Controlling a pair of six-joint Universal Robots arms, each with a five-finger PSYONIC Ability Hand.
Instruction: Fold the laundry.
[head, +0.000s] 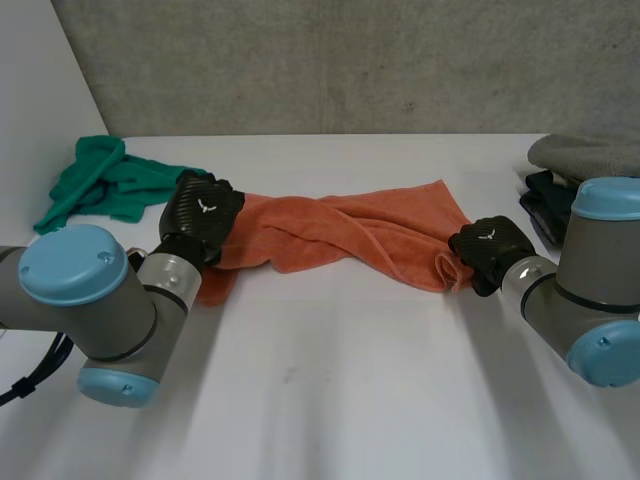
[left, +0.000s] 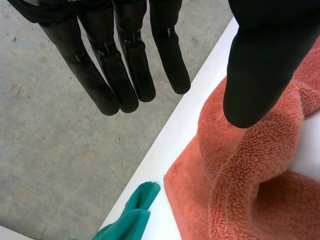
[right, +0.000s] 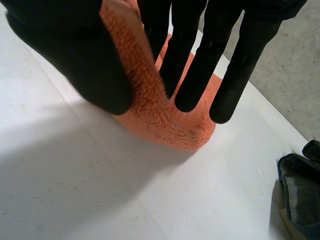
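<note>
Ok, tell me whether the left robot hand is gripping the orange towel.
No: the left robot hand holds its fingers straight, apart from the thumb, and the orange towel lies under the thumb, unpinched.

The head view looks down from behind and between the arms (head: 110, 300), across the white surface (head: 320, 400) towards a grey concrete wall (head: 350, 60). The wrist views sit close, looking along the palms of the black left hand (left: 125, 65) and right hand (right: 60, 45). All three share the crumpled orange terry towel (head: 340, 230); the head and left wrist views share a bunched green cloth (head: 100, 180).
</note>
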